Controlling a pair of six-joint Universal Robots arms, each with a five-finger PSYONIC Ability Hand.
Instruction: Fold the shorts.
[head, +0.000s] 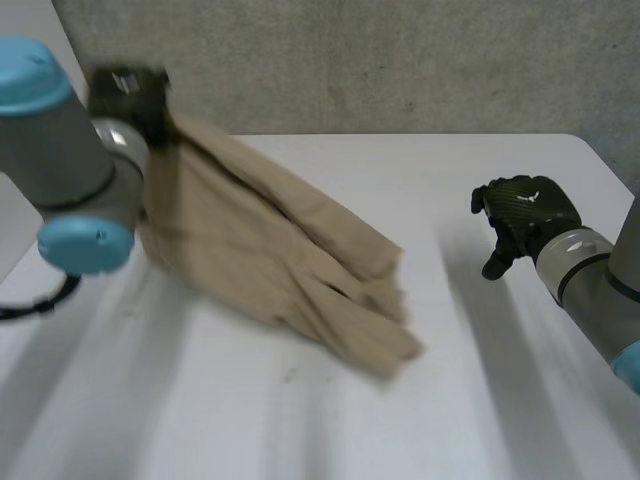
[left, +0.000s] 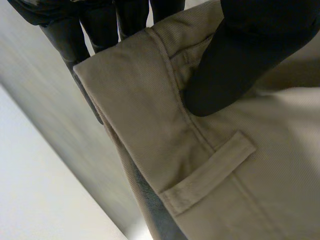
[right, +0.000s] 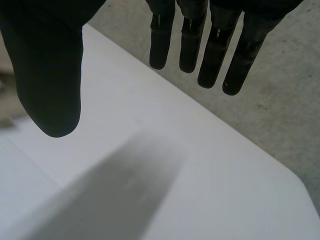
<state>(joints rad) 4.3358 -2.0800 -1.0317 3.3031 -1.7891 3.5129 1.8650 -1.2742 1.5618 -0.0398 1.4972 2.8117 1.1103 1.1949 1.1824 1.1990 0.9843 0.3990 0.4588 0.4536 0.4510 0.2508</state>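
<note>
Currently left hand (left: 240, 65) pinches the waistband of the tan twill cloth shorts (head: 270, 250) between thumb and fingers (left: 82, 30) — the shallow hold could slip and drop them bunched — right hand (head: 525, 212) has its fingers spread, holding nothing, well apart.

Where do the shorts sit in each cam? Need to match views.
Head: shorts hang from the raised left hand, far end on the table.
Left wrist: waistband and belt loop, pinched under its thumb.
Right wrist: tan sliver beside the right hand, probably them.
Shared: the white table.

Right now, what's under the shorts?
The shorts hang from the left hand, pinched at the waistband; their leg ends rest on the white table. The table beneath the cloth is bare.
</note>
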